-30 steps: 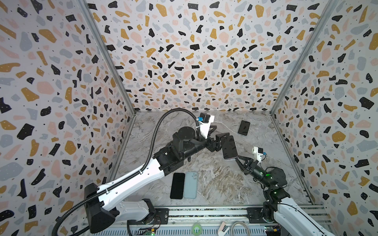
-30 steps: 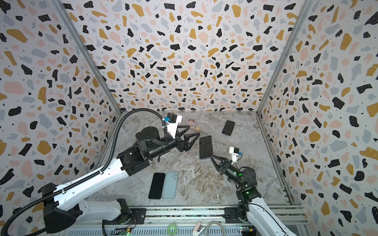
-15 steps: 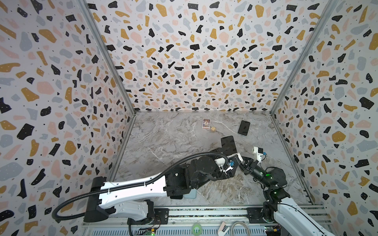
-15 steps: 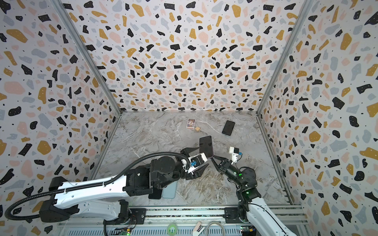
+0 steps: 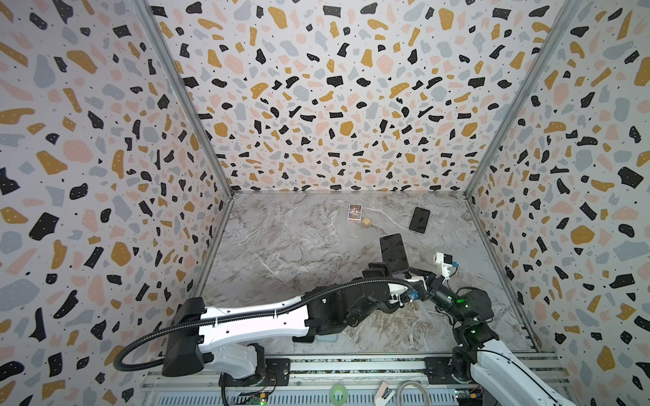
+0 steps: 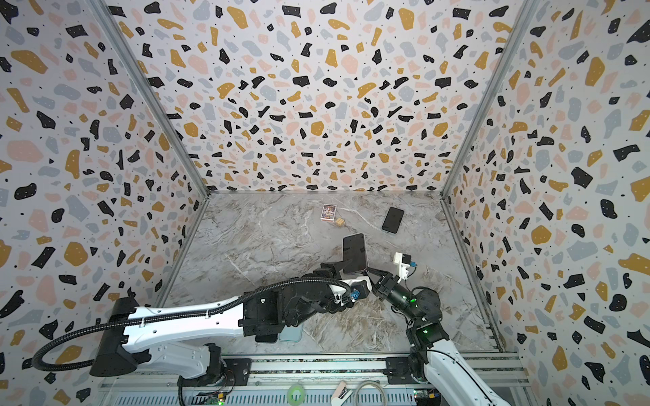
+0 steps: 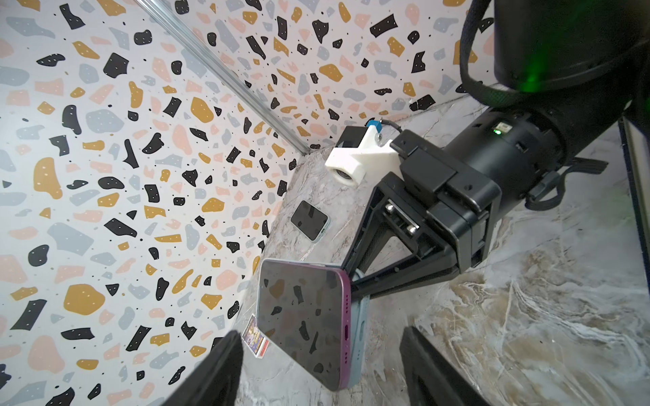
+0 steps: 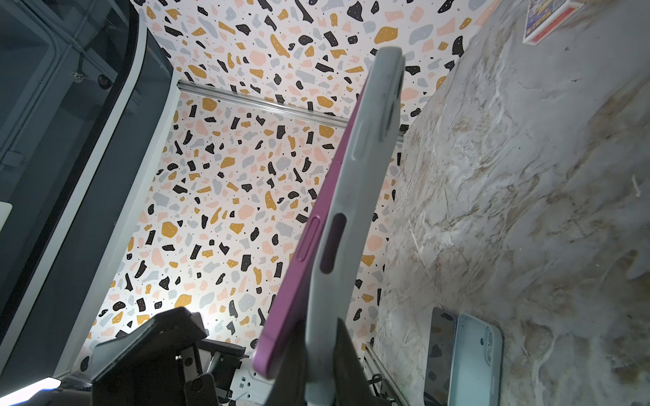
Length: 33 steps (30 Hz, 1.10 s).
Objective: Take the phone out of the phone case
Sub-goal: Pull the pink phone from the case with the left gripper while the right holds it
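Phone: a purple phone (image 5: 394,251) with a dark screen is hanging in the air over the right half of the marble table (image 5: 281,246), clear of its surface.
Long axis: it is running from the end with the charging port, low and nearest the arms, up toward the back wall; the screen is facing the overhead cameras.
Phone case: a pale grey-blue phone case (image 8: 355,197) is sitting behind the phone; at the port end the purple body (image 8: 309,239) is standing away from the case, while the far end appears to be sitting in it.
Right gripper: the right gripper (image 7: 355,281) is pinching the case's edge near the port corner, jaws closed tight on it.
Left gripper: the left gripper (image 7: 320,335) is spread wide, its fingers (image 7: 225,365) pointing toward the port end but still short of it.
Farther out: another dark phone (image 5: 419,220) is lying flat near the back right, with a printed card box (image 5: 354,212) and a small wooden block (image 5: 367,222) to its left.
Near edge: a dark phone (image 8: 439,355) and an empty pale case (image 8: 475,358) are lying side by side.
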Each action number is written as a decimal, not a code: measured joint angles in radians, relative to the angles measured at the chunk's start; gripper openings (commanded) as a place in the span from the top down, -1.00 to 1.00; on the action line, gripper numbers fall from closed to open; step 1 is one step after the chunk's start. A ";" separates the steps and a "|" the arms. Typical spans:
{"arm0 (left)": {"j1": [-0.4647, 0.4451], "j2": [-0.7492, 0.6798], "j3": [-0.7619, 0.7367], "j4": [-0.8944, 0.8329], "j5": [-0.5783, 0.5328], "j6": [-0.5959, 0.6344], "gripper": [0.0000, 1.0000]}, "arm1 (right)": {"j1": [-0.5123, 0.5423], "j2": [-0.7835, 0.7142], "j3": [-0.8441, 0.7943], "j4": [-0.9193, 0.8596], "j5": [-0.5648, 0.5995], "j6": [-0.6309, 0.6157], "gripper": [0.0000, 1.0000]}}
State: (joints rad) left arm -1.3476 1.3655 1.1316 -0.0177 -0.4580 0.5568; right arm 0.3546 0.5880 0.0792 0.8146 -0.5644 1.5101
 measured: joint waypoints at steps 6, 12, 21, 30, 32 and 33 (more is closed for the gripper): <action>0.000 0.035 0.000 0.019 -0.032 0.020 -0.41 | 0.000 0.000 0.000 0.000 0.000 0.000 1.00; 0.002 0.066 0.000 0.031 -0.067 0.035 -0.37 | 0.000 0.000 0.000 0.000 0.000 0.000 1.00; 0.026 0.101 0.000 0.050 -0.082 0.044 -0.33 | 0.000 0.000 0.000 0.000 0.000 0.000 1.00; 0.050 0.126 0.010 0.064 -0.083 0.050 -0.29 | 0.000 0.001 0.000 0.000 0.000 0.000 1.00; 0.053 0.132 0.013 0.066 -0.083 0.051 -0.28 | 0.000 0.002 0.000 0.000 0.000 0.000 1.00; 0.056 0.135 0.014 0.066 -0.083 0.051 -0.28 | 0.000 0.002 0.000 0.000 0.000 0.000 1.00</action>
State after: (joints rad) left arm -1.2919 1.5005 1.1461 0.0486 -0.5407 0.6083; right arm 0.3546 0.5900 0.0792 0.8150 -0.5648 1.5097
